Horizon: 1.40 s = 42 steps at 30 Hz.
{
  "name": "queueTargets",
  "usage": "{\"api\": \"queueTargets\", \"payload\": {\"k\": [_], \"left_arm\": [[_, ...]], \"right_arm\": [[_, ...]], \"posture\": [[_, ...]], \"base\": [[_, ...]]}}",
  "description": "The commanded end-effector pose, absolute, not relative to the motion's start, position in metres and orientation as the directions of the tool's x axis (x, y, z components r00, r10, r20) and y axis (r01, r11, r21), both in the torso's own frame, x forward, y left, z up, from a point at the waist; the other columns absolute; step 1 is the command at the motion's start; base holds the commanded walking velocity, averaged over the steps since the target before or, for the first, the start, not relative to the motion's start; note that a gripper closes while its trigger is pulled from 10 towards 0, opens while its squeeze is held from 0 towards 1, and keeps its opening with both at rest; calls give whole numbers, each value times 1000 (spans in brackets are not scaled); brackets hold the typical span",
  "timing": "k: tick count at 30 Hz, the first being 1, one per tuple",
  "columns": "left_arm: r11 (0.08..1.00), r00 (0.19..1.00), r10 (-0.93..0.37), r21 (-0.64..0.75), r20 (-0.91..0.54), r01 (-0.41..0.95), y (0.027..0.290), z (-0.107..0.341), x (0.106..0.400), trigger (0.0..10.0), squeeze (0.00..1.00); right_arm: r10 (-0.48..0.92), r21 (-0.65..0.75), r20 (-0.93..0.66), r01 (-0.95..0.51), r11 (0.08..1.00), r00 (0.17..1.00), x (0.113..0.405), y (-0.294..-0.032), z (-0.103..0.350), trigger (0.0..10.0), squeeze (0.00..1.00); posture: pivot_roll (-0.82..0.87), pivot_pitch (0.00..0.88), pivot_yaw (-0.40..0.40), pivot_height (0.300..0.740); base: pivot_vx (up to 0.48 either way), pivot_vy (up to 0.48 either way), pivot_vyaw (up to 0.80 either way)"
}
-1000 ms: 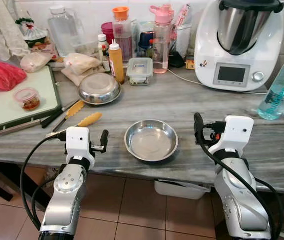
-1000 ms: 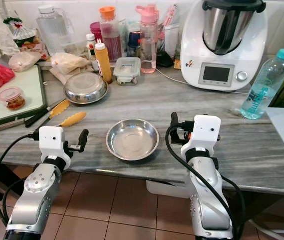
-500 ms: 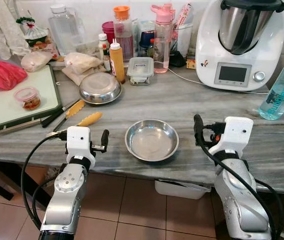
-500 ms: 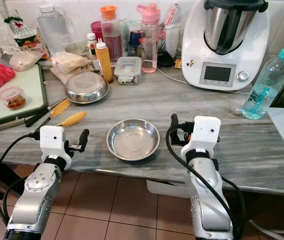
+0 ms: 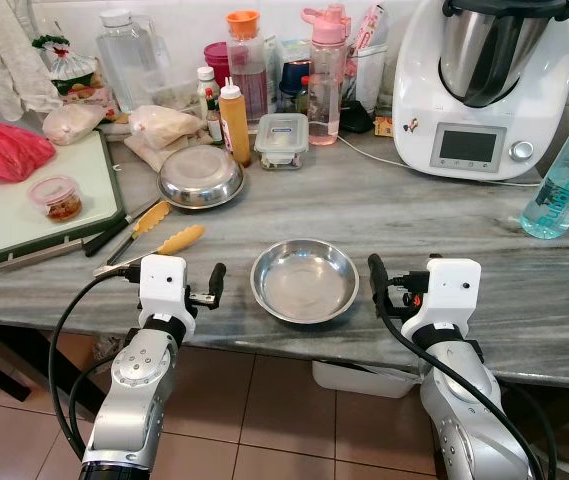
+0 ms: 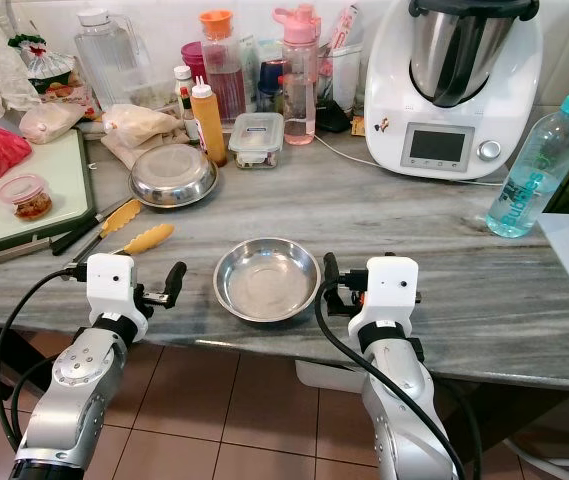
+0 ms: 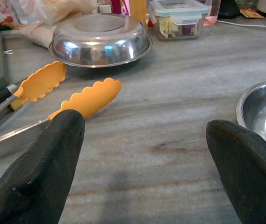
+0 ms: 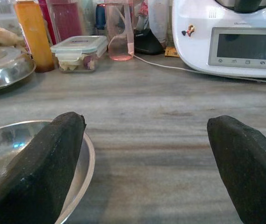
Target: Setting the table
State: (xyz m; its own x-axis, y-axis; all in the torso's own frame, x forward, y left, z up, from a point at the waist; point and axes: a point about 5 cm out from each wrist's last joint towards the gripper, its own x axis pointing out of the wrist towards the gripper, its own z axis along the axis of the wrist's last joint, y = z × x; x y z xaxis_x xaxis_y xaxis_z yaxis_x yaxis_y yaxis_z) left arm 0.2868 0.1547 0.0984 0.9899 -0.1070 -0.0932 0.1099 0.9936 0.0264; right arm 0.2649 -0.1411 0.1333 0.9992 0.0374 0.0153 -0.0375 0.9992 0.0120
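Here the steel bowl (image 5: pixel 304 280) sits upright and empty near the front edge of the marble counter (image 5: pixel 524 300), between your two grippers. The right gripper (image 5: pixel 378 281) hovers just beside the bowl's right rim, fingers spread wide; in the right wrist view one finger (image 8: pixel 39 163) overlaps the rim while the other (image 8: pixel 249 163) is out over bare stone. The left gripper (image 5: pixel 216 282) hovers near the bowl's left side, also wide open and holding nothing; in its wrist view the bowl's edge is beside one finger (image 7: pixel 249 168) and the orange-tipped tongs (image 5: pixel 149 245) lie just past the other.

Judgement: the step in hand is a grasp on the bowl rim. You would do well to bring the right gripper over until the rim wall passes between the fingers, one inside and one outside, before closing. The polished steel is probably slippery and the wall thin, so seat deep and close squarely. Keep the left gripper off the tongs.

Farther behind the grippers: an upturned steel bowl (image 5: pixel 200 177), a lidded food container (image 5: pixel 282 138), an orange sauce bottle (image 5: pixel 232 123), a pink drinking bottle (image 5: pixel 326 75), a white kitchen machine (image 5: pixel 484 85) and a blue water bottle (image 5: pixel 562 180). Left of the left gripper, a cutting board (image 5: pixel 14 215) carries a small tub (image 5: pixel 56 196). Brown floor tiles (image 5: pixel 264 420) show below.
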Motion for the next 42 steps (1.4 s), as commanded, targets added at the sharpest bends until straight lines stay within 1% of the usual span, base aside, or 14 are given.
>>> {"api": "queueTargets", "payload": {"k": [1,3,10,13,19,22,33,34,38,39,42], "left_arm": [[992,990,-121,32,-76,123,153,102,290,10000,0],[991,989,-127,33,-75,130,152,102,290,10000,0],[989,988,-131,59,-82,136,153,100,290,10000,0],[989,987,-134,58,-83,139,153,100,289,10000,0],[988,986,-141,49,-86,146,153,99,289,10000,0],[989,988,-127,70,-88,133,155,98,288,10000,0],[987,987,-134,73,-90,141,156,98,288,10000,0],[991,991,-102,83,-83,109,158,100,290,10000,0],[994,996,-59,93,-73,66,163,101,291,10000,0],[994,997,-23,103,-69,30,168,100,290,10000,0],[994,997,8,111,-70,0,172,98,288,10000,0]], "right_arm": [[47,11,37,-47,999,998,267,-140,138,10000,0],[44,8,46,-45,999,998,268,-141,139,10000,0],[38,4,44,-38,999,998,268,-140,138,10000,0],[36,13,44,-37,999,998,268,-138,137,10000,0],[37,11,47,-37,999,998,268,-138,138,10000,0],[31,12,47,-32,999,998,267,-138,137,10000,0],[21,11,50,-21,1000,999,267,-140,138,10000,0],[21,10,50,-22,1000,999,267,-140,138,10000,0],[33,3,51,-34,999,998,268,-140,138,10000,0],[53,-7,53,-52,999,997,269,-139,140,10000,0],[71,-15,53,-70,997,996,271,-138,141,10000,0]], "posture": [[-132,0,83,740],[-134,0,85,740],[-131,0,93,740],[-128,0,95,740],[-127,0,97,740],[-125,0,100,740],[-123,0,105,740],[-123,0,97,740],[-121,0,84,740],[-117,0,74,740],[-111,0,59,740]], "base": [[0,0,-631],[0,0,-694],[0,0,0],[0,0,-796],[0,0,0],[0,0,0],[0,0,0],[0,0,0],[0,0,0],[0,0,0],[0,0,0]]}}
